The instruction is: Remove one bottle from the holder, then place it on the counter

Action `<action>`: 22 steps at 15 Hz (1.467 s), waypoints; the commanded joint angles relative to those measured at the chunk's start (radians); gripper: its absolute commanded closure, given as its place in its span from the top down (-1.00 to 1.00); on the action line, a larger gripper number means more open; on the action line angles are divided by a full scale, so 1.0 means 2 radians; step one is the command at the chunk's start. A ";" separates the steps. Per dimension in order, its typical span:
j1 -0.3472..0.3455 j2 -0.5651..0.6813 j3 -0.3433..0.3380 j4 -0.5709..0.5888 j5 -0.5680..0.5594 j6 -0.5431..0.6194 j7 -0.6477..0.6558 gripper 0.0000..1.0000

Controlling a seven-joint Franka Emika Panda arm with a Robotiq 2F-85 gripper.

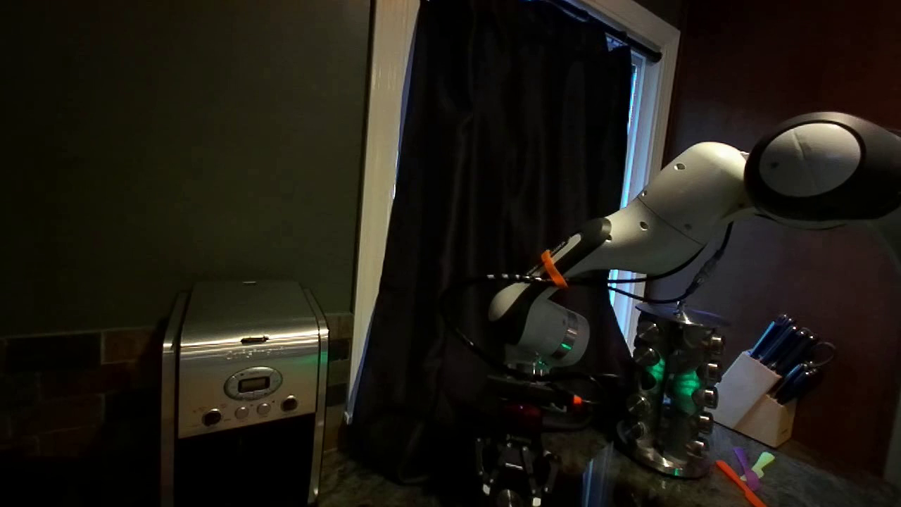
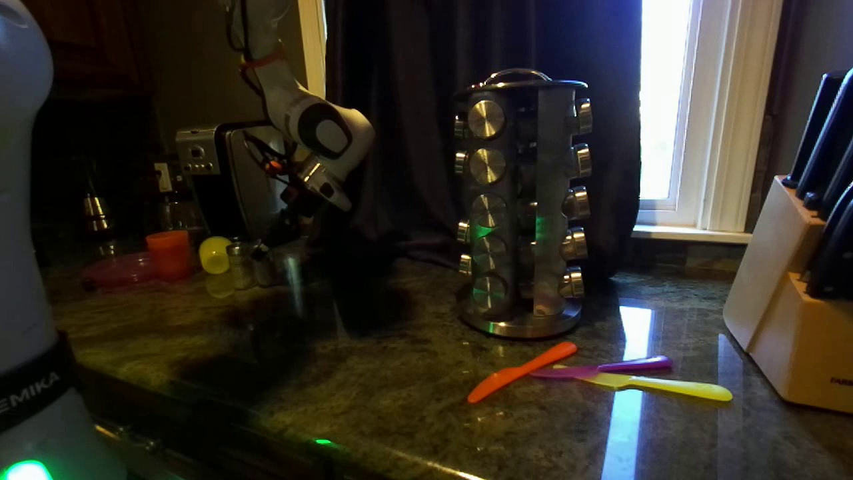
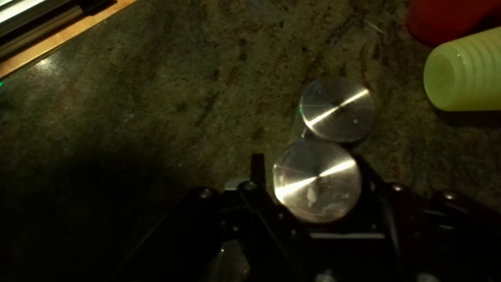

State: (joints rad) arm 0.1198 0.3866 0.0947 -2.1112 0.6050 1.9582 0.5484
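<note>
The holder, a round shiny metal rack (image 2: 526, 327) with several metal-lidded bottles in its columns, stands on the dark glossy counter (image 2: 373, 393); the rack also shows in an exterior view (image 1: 665, 461). Two metal-lidded bottles stand upright on the counter away from it: a farther one (image 3: 338, 109) and a nearer one (image 3: 317, 180), almost touching. My gripper (image 3: 313, 176) is low around the nearer bottle, one finger on each side. A strip of counter shows between the left finger and the lid. The right finger is dark and close to the lid. The gripper (image 1: 517, 468) also points down beside the curtain.
A yellow cup (image 2: 214, 255) lies beside the bottles, with an orange cup (image 2: 168, 255) and pink plate (image 2: 120, 270) beyond. A steel appliance (image 1: 246, 380) stands behind. Coloured spreaders (image 2: 523, 372) lie before the rack. A knife block (image 2: 773, 300) is beside them.
</note>
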 commanded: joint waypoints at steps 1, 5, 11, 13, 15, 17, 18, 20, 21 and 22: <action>-0.001 0.006 -0.004 0.010 0.013 -0.016 0.005 0.76; 0.001 0.001 -0.005 0.011 0.007 -0.012 0.007 1.00; 0.029 -0.054 -0.015 0.009 -0.096 0.024 0.047 1.00; 0.038 -0.091 -0.014 0.012 -0.156 -0.003 0.075 1.00; 0.044 -0.135 -0.006 0.011 -0.205 -0.011 0.090 1.00; 0.047 -0.177 0.003 0.009 -0.245 -0.010 0.096 1.00; 0.047 -0.197 0.008 0.009 -0.264 -0.006 0.097 1.00; 0.042 -0.236 0.019 0.005 -0.303 -0.002 0.092 1.00; 0.040 -0.255 0.024 0.002 -0.319 -0.001 0.079 1.00; 0.037 -0.272 0.029 -0.002 -0.336 0.006 0.070 1.00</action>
State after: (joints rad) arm 0.2075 -0.0428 0.1250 -2.0633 0.0230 1.9561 0.7202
